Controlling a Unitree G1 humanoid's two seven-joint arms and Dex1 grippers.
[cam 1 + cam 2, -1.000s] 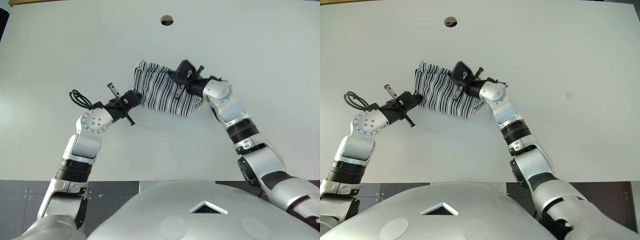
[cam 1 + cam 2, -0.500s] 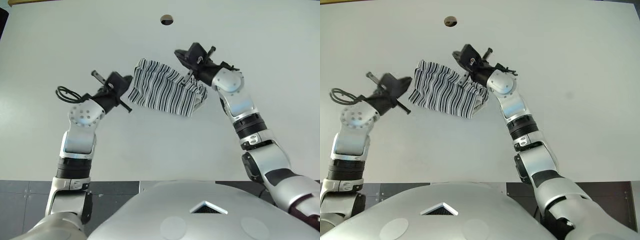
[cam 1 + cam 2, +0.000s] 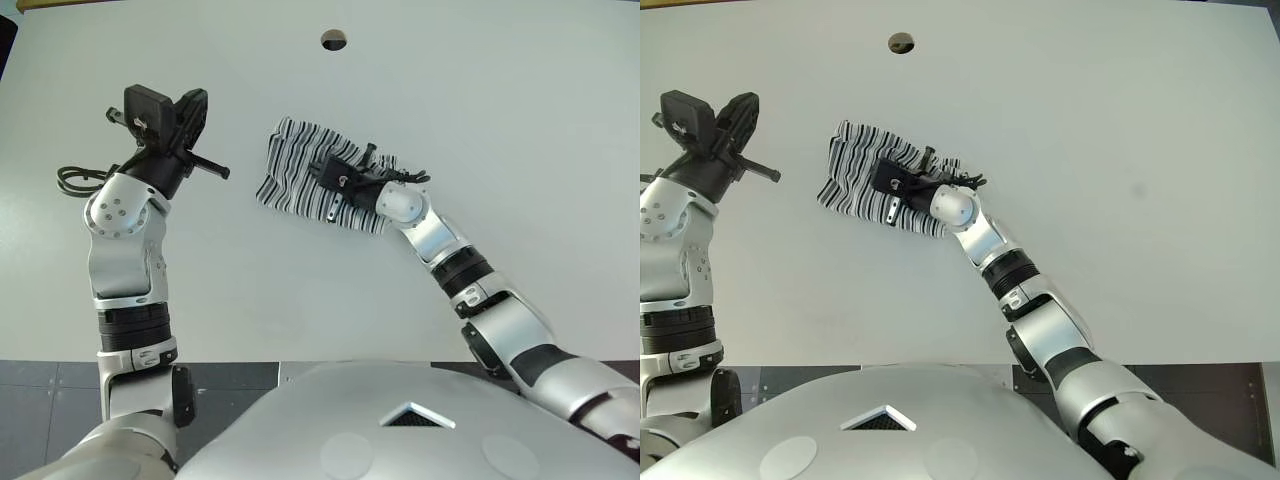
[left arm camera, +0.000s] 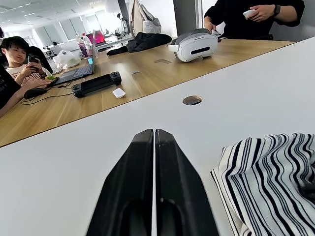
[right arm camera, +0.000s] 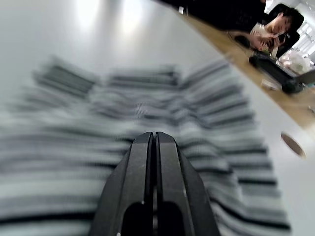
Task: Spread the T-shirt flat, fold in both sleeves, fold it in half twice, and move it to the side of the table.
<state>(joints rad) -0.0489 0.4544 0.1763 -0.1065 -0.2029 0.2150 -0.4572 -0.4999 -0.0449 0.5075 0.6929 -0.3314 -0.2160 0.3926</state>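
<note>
On the white table [image 3: 500, 100], a little nearer than its round hole [image 3: 334, 40], folded striped T-shirt [image 3: 290, 178] lying in a compact bundle, with right gripper [image 5: 155, 135] pinched closed on nothing close over its stripes and left gripper [image 4: 155, 132] likewise closed and empty, raised well off to the left

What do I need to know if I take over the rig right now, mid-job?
Left gripper: fingers shut, empty, raised clear to the left of the T-shirt.
Right gripper: fingers shut, holding nothing, low over the T-shirt.
T-shirt: a compact striped bundle on the table, on the robot's side of the hole.
Done: the folding looks finished, though the layers can't be counted.
Left: move it to the side of the table.
</note>
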